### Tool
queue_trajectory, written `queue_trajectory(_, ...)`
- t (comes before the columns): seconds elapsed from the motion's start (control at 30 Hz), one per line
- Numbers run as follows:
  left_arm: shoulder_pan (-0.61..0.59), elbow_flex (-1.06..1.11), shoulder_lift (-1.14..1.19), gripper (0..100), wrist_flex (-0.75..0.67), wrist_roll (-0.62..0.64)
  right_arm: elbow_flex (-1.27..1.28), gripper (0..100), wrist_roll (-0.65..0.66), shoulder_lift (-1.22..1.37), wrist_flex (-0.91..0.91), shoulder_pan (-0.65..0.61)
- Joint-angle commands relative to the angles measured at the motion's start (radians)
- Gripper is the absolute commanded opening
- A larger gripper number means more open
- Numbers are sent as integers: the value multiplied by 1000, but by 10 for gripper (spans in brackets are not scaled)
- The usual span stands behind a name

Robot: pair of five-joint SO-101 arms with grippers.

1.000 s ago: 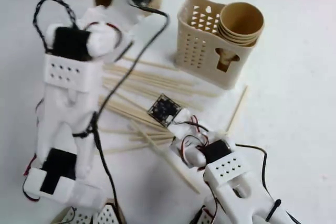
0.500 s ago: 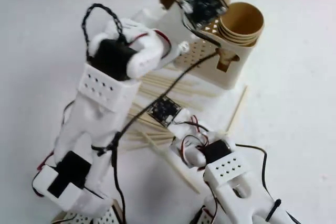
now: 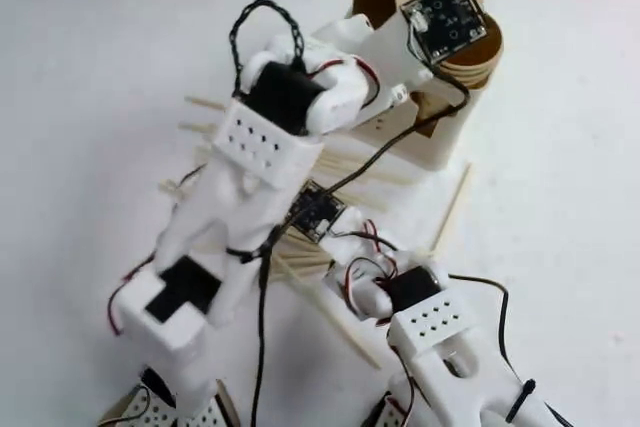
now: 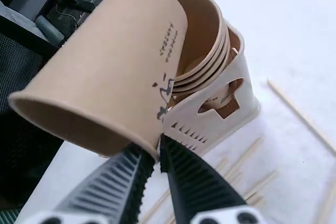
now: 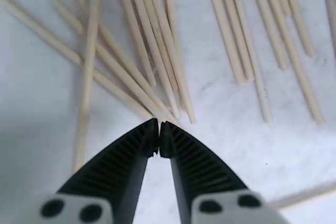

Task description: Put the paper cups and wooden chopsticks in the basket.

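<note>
L tool [image 4: 157,150] pinches cup [image 4: 105,66] rim over basket [image 4: 239,108]; R tool [image 5: 158,136] clenched, prob. touching chopsticks [image 5: 157,61].

One basket [image 4: 233,109], several nested cups [image 4: 209,35], one more cup [image 4: 105,72], many chopsticks [image 5: 157,51].

Your high camera is looking steeply down over the whole table [image 3: 560,97]. Your left wrist camera is sighting along its jaws, close on the paper cup [image 4: 105,77] and basket [image 4: 249,109]. Your right wrist camera is pointing down, very near the chopsticks [image 5: 157,51]. The high view is sharing both spots.
</note>
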Motion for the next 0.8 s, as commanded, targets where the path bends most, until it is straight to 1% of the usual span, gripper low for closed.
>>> queue_trajectory(0.0,28,-212,111,46,86,-55,-5,25,12,-19,-13,-7)
queue_trajectory(0.13,27,-347,206,47,157,-68,-5,25,12,-19,-13,-7)
queue_trajectory(0.2,24,-416,231,67,180,-64,-5,25,12,-19,-13,-7)
queue_trajectory(0.27,24,-473,242,97,187,-58,-5,25,12,-19,-13,-7)
queue_trajectory(0.33,22,-519,243,116,180,-21,-5,25,12,-19,-13,-7)
queue_trajectory(0.43,27,-569,249,124,175,-6,-5,25,12,-19,-13,-7)
queue_trajectory(0.67,28,-574,252,123,74,0,-5,25,12,-19,-15,-7)
queue_trajectory(0.77,28,-574,252,123,9,55,-5,25,12,-19,-15,-7)
